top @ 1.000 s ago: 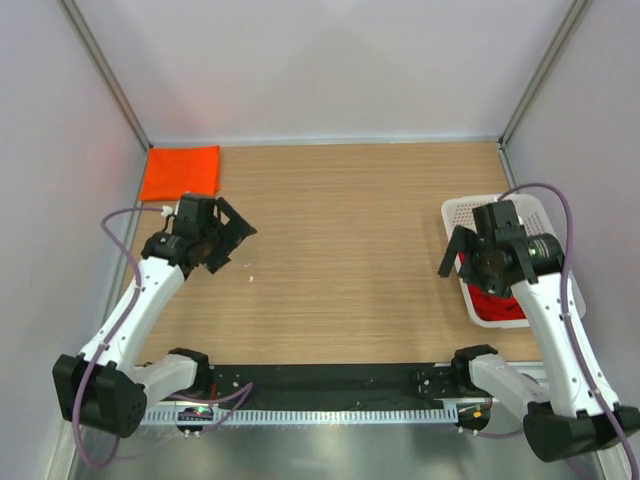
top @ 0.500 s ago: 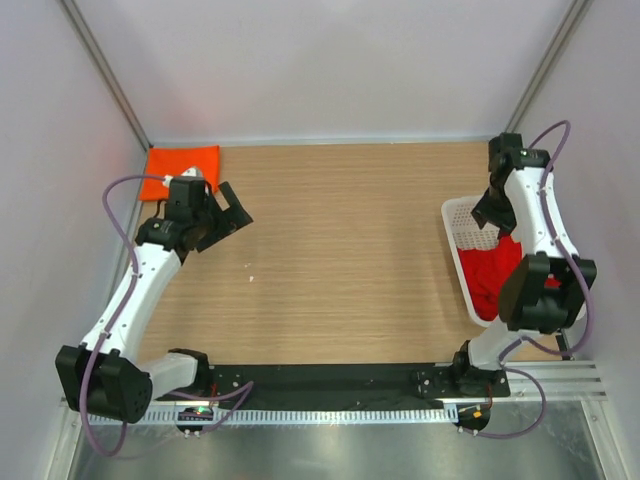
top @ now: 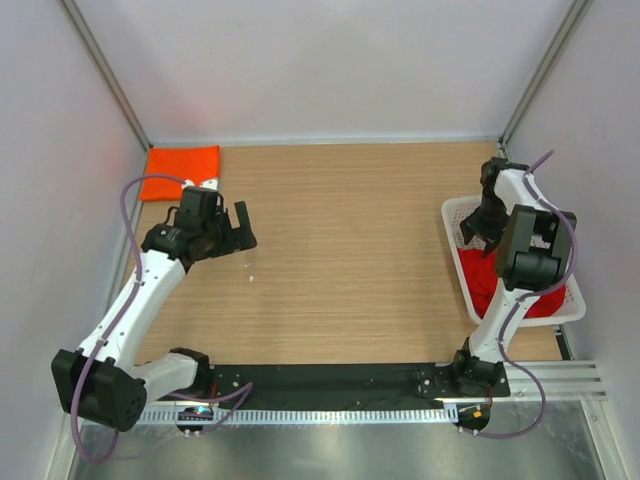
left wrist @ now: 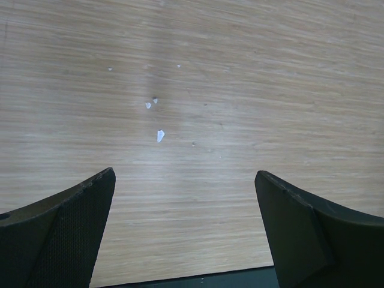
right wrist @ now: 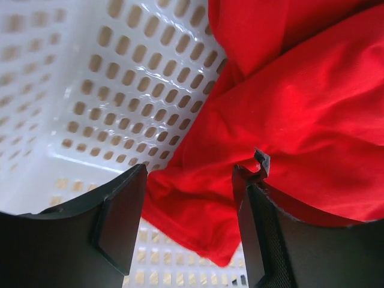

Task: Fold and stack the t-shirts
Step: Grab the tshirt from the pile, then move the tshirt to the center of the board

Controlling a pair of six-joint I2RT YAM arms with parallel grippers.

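1. Neatly folded into a flat rectangle, the orange t-shirt (top: 181,171) lies in the far left corner of the table (top: 350,250), its edges close to the back and left walls.
2. Across the table, the red t-shirt (right wrist: 288,108) sits crumpled in loose folds inside the white mesh basket (right wrist: 90,90), which stands against the right edge.
3. Seen from the wrist camera, the cloth fills the right part of the basket and leaves the slotted white wall and floor bare on the left.
4. Reaching down into the basket, the right gripper (right wrist: 189,180) hangs just over the red t-shirt with its jaws partly apart; cloth and mesh both show in the gap between them, and nothing is visibly clamped.
5. Whether the right-hand finger touches the fabric cannot be told.
6. Well apart from both shirts, the left gripper (left wrist: 185,180) hovers over bare wood in the left half of the table, near the orange t-shirt, with its jaws spread wide and nothing between them.
7. Below the left gripper, a few small white flecks (left wrist: 160,135) lie on the wood.
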